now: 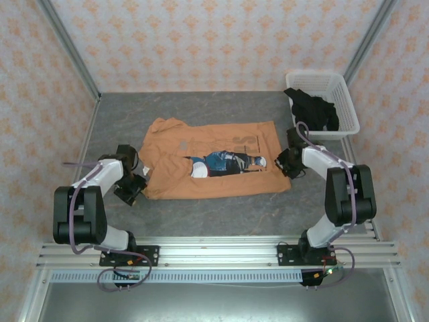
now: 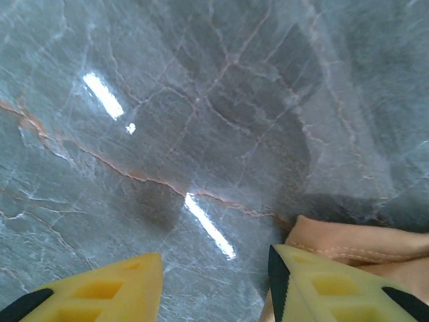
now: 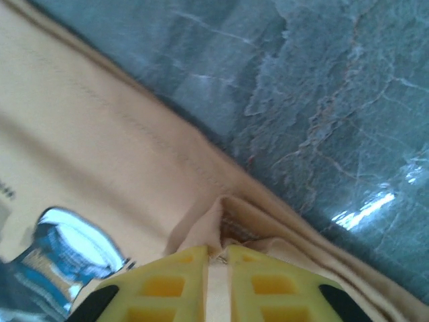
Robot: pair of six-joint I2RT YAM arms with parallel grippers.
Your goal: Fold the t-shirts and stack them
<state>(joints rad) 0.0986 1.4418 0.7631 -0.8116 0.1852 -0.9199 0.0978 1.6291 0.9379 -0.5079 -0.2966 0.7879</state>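
One orange t-shirt (image 1: 201, 144) lies flat before you; your right gripper (image 3: 216, 258) is clamped on its edge fold, your left gripper (image 2: 216, 261) gapes at the opposite edge.

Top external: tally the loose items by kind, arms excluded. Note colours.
T-shirts: 2, an orange t-shirt spread flat on the table and a black t-shirt bunched in the basket
Baskets: 1, a white basket at the far right
Total: 3
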